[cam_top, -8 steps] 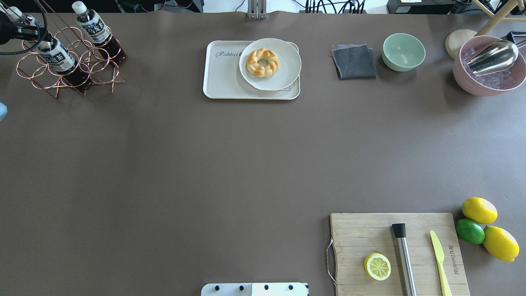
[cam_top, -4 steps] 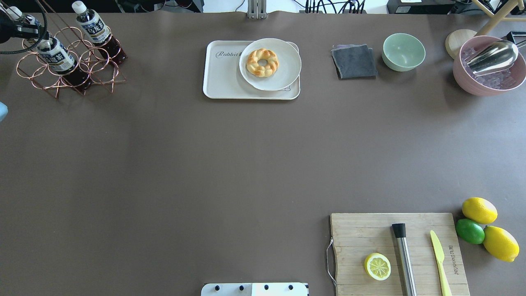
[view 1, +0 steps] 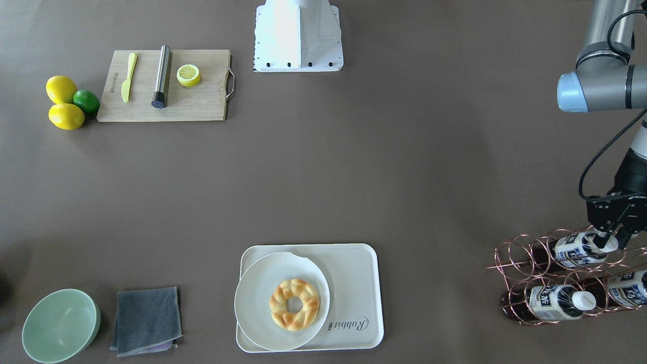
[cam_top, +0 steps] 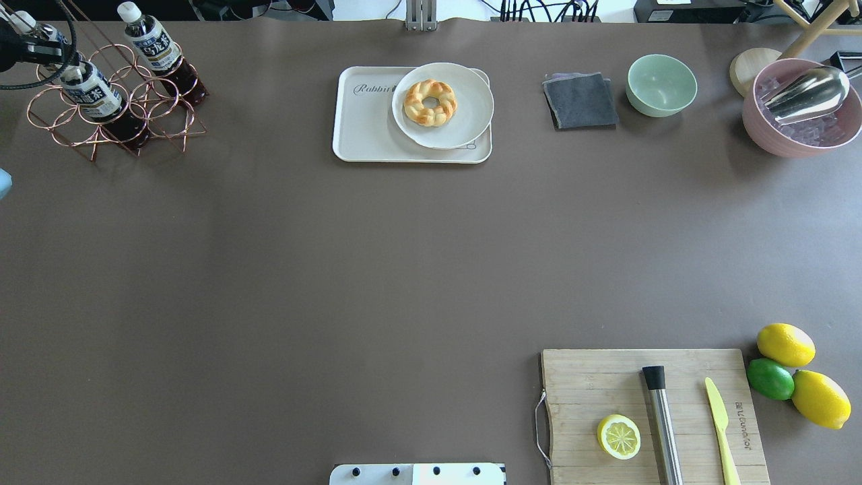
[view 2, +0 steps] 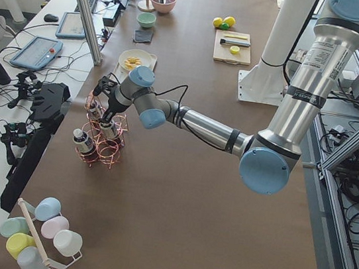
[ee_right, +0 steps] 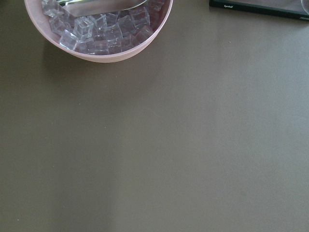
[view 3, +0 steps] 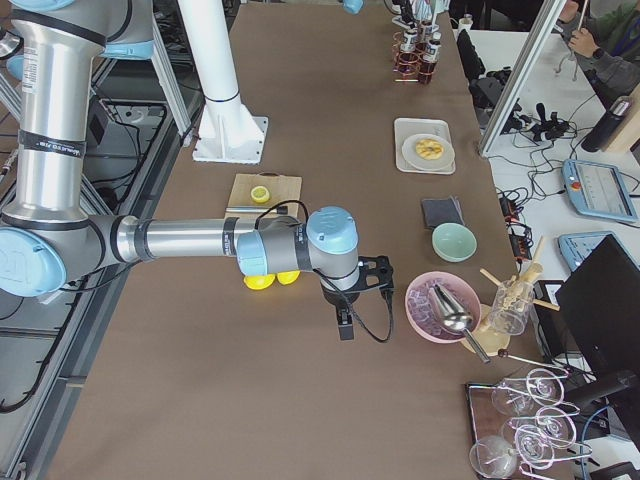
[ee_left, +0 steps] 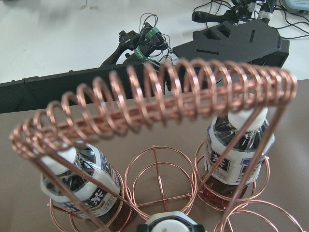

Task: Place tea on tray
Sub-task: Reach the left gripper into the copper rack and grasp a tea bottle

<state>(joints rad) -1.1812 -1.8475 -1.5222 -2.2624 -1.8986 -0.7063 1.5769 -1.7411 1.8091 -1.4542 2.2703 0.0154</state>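
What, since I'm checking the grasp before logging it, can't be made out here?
Left claw, front-facing view: at the tea cap; grip too small to judge.
Same claw, overhead: cut off by the left edge.
Right claw, exterior right: tiny; jaws unreadable.
Tray lettering, overhead: end hidden by plate.

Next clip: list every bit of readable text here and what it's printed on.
"Rabbit": grey script on the tray, upside down in the front-facing view.
Labels on the tea bottles: printed characters, too blurred to read.
Lettering on the cutting board, beside the knife: too small to read.
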